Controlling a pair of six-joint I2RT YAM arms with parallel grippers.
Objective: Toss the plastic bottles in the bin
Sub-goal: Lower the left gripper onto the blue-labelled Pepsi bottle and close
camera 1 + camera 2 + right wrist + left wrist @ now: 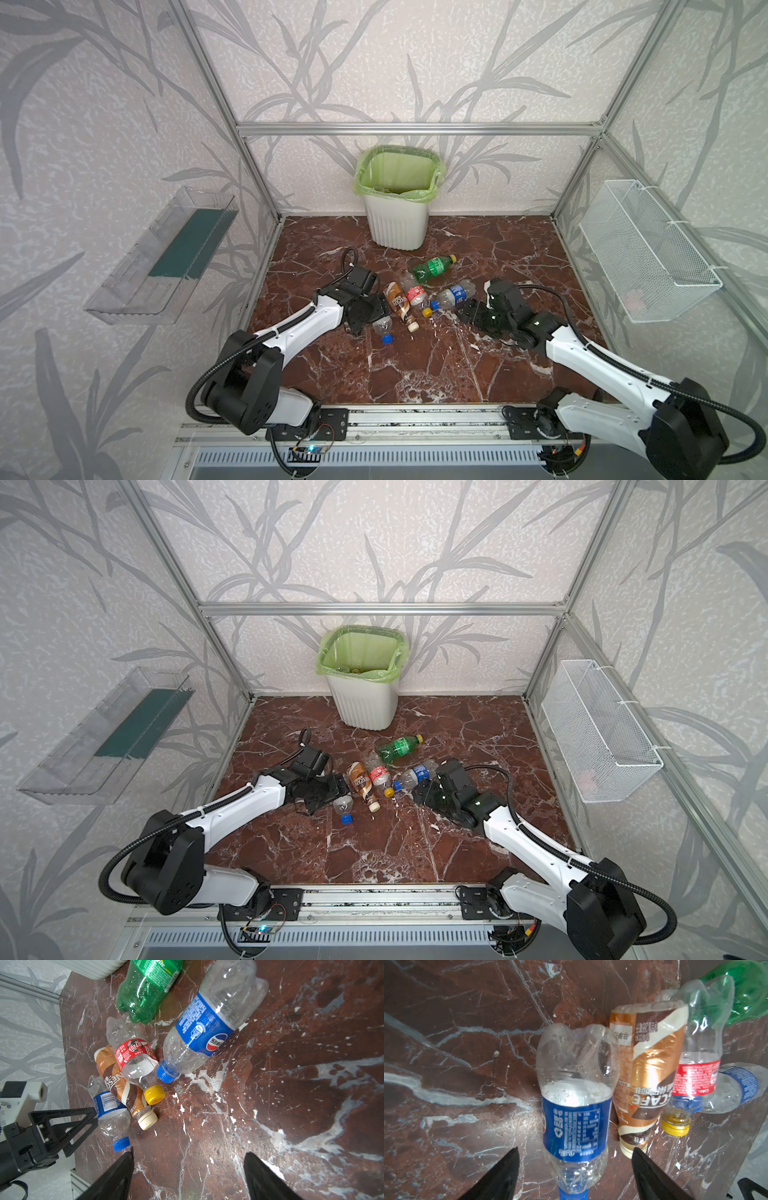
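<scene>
My left gripper [574,1150] has its jaws apart, straddling a blue-labelled bottle [576,1105] that lies on the marble table [415,365]; I cannot tell whether a finger touches it. Just beside it lie the brown-wrapped bottle [398,301] and the red-labelled bottle [417,294], with the green bottle [434,267] farther back. My right gripper [189,1154] is spread too, over bare table, short of the second blue-labelled bottle [207,1028]. The bin [397,226] stands against the back wall, apart from all five.

5 bottles [434,268] lie on the table [415,365] before the bin [397,232].
</scene>
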